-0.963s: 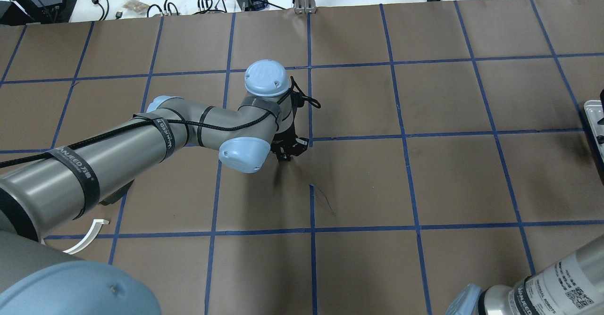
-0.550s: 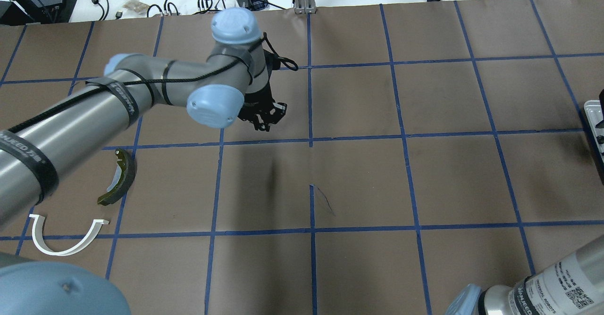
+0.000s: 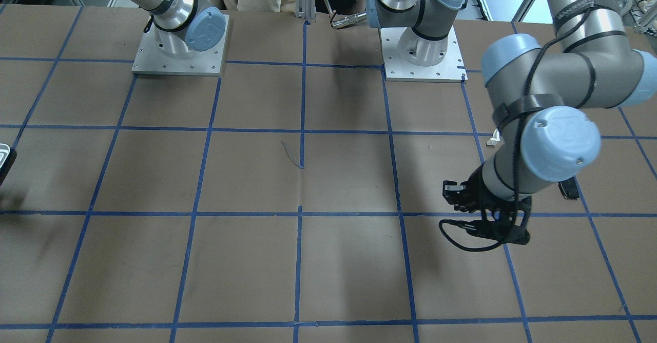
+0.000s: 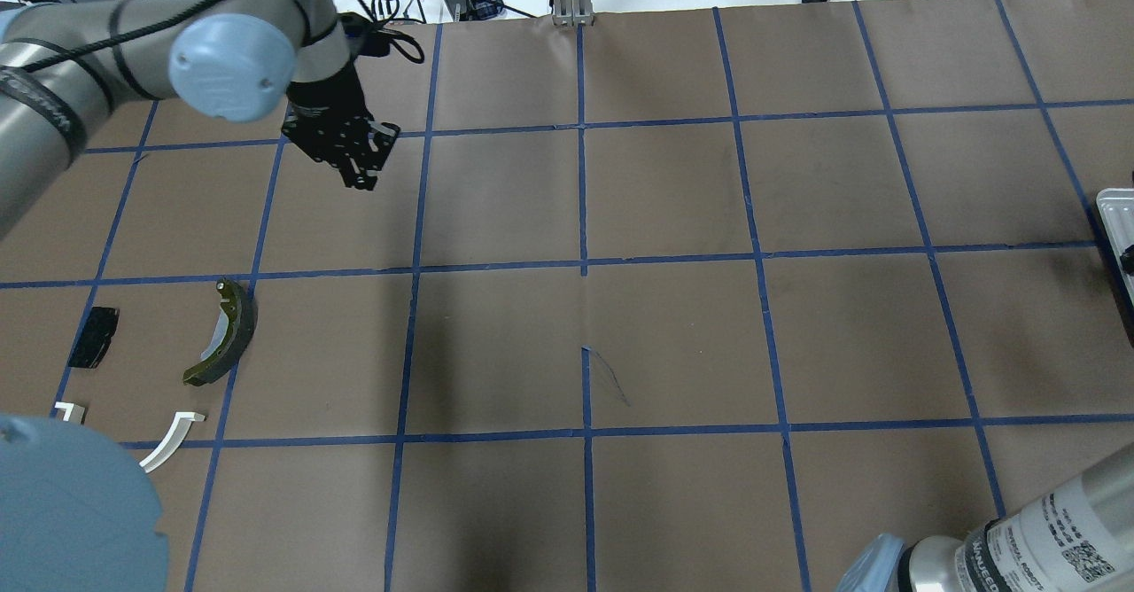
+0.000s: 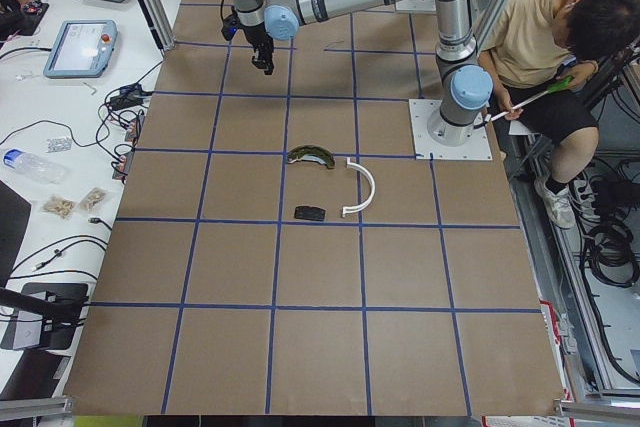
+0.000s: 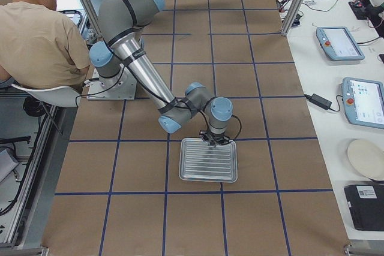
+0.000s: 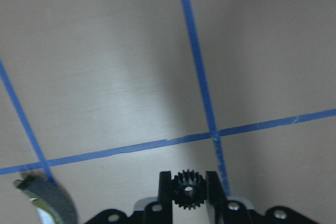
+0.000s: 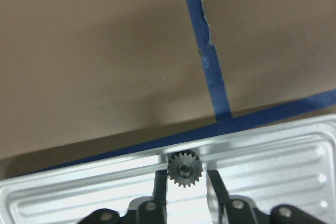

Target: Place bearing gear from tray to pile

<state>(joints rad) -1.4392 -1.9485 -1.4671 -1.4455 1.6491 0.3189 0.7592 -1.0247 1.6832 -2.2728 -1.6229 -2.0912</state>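
- Bearing gear, small, black and toothed, sits clamped between the fingers of the left pincer, clear of the worktop.
- Left pincer hangs fingers-down over the far left part of the worktop in the overhead view, above a brown square just inside a blue tape crossing.
- Pile lies on the worktop nearer the robot than the left pincer, apart from it and not under it.
- Pile parts: curved olive-and-dark brake shoe, black rectangular pad beside it, white arc partly hidden behind the left arm's blue joint cap. None of them touch.
- One end of the brake shoe shows in the lower left corner of the left wrist view.
- Right pincer is down at the edge of the ribbed metal tray, at the right end of the worktop.
- Second gear sits between the right pincer's fingertips, over the tray's rim. Fingers flank it closely; cannot tell if they clamp it.
- Both pincers are well apart, at opposite ends of the worktop.
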